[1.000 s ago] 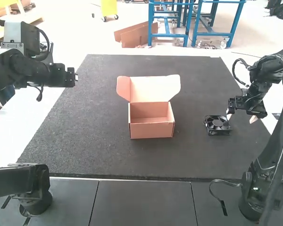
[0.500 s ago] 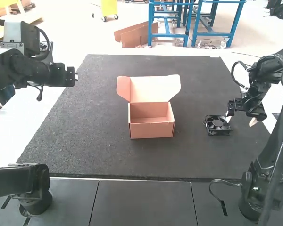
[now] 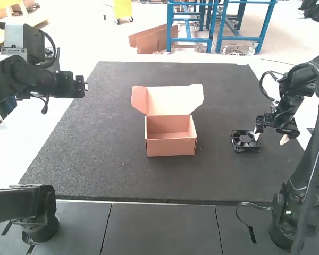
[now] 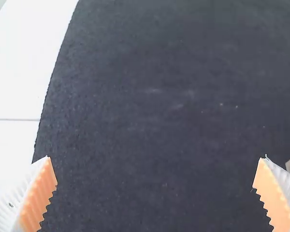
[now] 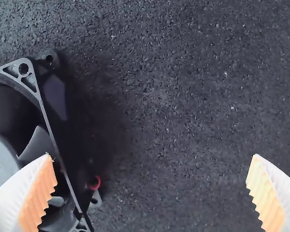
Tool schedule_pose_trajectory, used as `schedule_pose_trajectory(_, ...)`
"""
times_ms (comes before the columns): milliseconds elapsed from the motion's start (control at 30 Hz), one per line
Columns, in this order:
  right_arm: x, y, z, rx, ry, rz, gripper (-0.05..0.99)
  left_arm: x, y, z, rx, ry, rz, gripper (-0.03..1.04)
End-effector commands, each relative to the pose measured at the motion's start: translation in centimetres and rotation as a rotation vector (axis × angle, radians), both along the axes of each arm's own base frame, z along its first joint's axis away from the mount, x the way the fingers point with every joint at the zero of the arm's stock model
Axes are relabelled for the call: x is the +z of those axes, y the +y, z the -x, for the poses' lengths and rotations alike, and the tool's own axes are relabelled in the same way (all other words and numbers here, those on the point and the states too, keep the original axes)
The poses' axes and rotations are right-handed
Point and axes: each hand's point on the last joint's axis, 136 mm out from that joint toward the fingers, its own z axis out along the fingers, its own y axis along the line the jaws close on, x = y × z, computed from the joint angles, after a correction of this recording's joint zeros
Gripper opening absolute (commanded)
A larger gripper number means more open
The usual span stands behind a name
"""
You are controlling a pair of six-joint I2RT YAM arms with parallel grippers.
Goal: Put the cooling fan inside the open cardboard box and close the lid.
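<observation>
While the black mat [image 3: 95,133] covers most of the table [image 3: 18,141], the cardboard box [image 3: 170,144] stands near the mat's middle, with its lid flap [image 3: 173,99] upright at the back and the inside showing. To the right of the box, well apart from it, the black fan [image 3: 245,141] lies flat on the mat. My right claw [image 3: 271,134] hangs spread wide at the fan's right edge, one finger over the frame and the other over bare mat. My left claw [image 4: 154,193] hovers above the mat's far left part, fingers parted, gripping nothing.

The cooling fan [image 5: 19,116] runs off my right wrist view's edge, with 1 finger [image 5: 31,193] of the right gripper [image 5: 150,159] over its corner; the cardboard box [image 3: 170,143] shows part of its floor over its near wall.
</observation>
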Motion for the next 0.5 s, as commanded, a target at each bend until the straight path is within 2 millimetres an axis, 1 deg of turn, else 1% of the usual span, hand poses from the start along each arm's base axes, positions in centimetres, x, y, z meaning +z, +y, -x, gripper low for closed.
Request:
schedule_pose_trajectory(0,-0.3,0.3,0.0,0.002,0.016,-0.004,0.90,0.4,-0.4,-0.2,-0.020,-0.007,0.000,0.96)
schedule_pose_trajectory(200,-0.7,0.3,0.1,0.005,0.028,0.003,0.90,0.4,-0.3,-0.2,-0.019,-0.007,0.000,0.96)
schedule_pose_trajectory(233,-0.8,0.2,0.3,0.004,0.035,0.008,0.88,0.4,-0.3,-0.2,-0.017,-0.005,0.000,0.96)
schedule_pose_trajectory(267,-0.9,0.2,0.3,0.004,0.038,0.011,0.85,0.4,-0.3,-0.2,-0.017,-0.005,0.000,0.96)
schedule_pose_trajectory(300,-1.0,0.2,0.3,0.002,0.039,0.012,0.80,0.5,-0.3,-0.2,-0.017,-0.008,0.000,0.96)
schedule_pose_trajectory(333,-1.1,0.2,0.4,0.004,0.042,0.011,0.71,0.4,-0.3,-0.2,-0.017,-0.005,0.000,0.96)
schedule_pose_trajectory(400,-1.2,0.2,0.5,-0.019,0.045,0.008,0.59,0.5,-0.3,-0.2,-0.017,-0.007,0.000,0.96)
schedule_pose_trajectory(433,-1.4,0.3,0.7,-0.016,0.054,0.006,0.55,0.4,-0.3,-0.2,-0.017,-0.005,0.000,0.96)
schedule_pose_trajectory(467,-1.7,0.4,0.9,-0.014,0.064,0.007,0.54,0.4,-0.3,-0.2,-0.017,-0.005,0.000,0.96)
